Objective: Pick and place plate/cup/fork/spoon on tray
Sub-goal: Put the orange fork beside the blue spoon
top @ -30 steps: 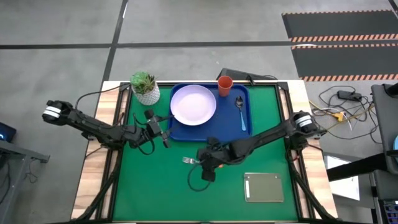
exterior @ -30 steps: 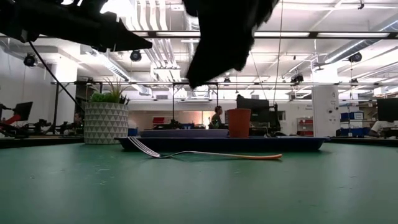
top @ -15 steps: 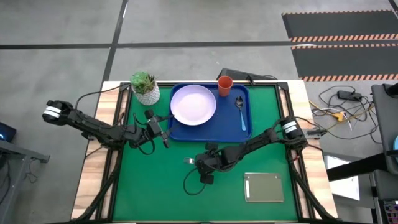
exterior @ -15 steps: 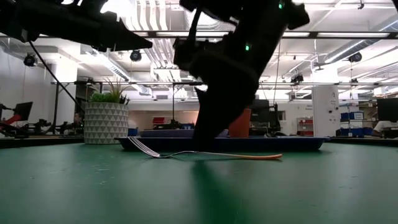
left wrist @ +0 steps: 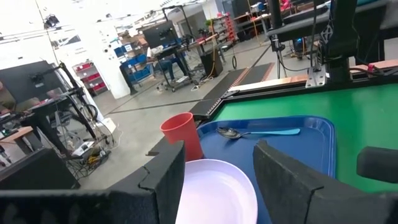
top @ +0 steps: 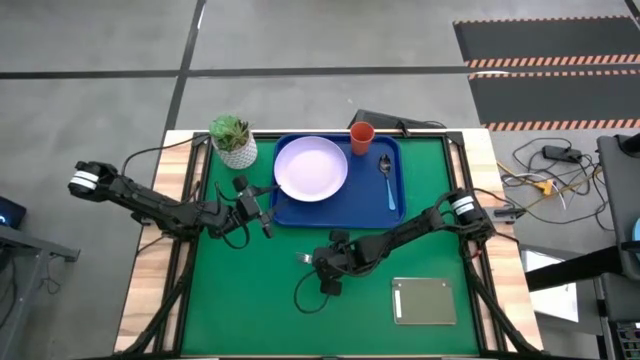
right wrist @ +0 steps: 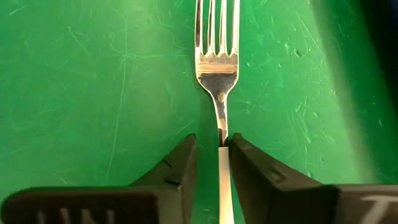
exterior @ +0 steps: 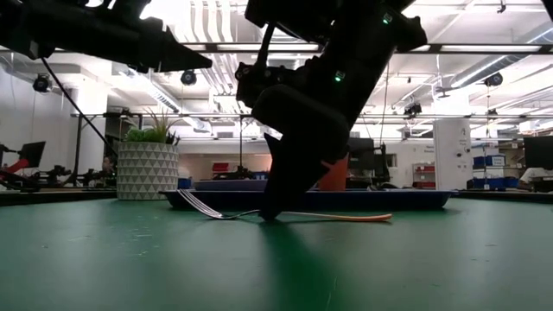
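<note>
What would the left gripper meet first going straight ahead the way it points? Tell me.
Probably the plate on the tray: the left gripper points right at it, with the cup farther on. Depth is uncertain.

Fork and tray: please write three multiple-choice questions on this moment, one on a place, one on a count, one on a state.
1. Where is the fork?
A. on the green table
B. on the plate
C. inside the cup

2. How many things lie on the tray?
A. one
B. three
C. five

3. How is the right claw?
A. raised high, far from the fork
B. down at the table, fingers around the fork's neck
C. holding the spoon

Answers: 1 A, the fork lies on the mat outside the tray. 2 B, the plate, cup and spoon are there. 3 B, the right wrist view shows a finger at each side of the fork.
</note>
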Available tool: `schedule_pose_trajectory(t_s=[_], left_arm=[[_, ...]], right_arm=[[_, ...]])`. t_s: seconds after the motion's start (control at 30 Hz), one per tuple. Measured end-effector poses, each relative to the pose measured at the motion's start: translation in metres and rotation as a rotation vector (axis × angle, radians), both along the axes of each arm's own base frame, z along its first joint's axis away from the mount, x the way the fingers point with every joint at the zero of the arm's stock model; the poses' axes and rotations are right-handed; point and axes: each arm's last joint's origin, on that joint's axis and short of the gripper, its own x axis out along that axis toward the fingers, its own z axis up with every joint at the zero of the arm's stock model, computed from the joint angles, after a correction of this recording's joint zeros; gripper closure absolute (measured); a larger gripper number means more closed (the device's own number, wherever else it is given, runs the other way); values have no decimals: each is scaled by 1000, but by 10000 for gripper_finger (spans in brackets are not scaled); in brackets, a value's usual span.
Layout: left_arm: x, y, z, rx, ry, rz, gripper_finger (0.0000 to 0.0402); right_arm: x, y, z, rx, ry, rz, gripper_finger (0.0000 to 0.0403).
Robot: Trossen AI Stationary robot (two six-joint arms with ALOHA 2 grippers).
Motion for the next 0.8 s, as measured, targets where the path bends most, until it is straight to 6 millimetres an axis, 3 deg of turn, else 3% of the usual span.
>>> schedule_pose_trajectory(t_s=[0.27, 0.53, 0.8], left_arm=[[0, 0, 0, 0, 1, 0, 233], [0, 0, 0, 0, 1, 0, 233], [0, 0, 0, 0, 1, 0, 233]], right_arm=[[-1, 0, -1, -1, 2, 0, 387], [1, 1, 4, 25, -7, -22, 392], [-8, -4, 59, 127, -49, -162, 393]])
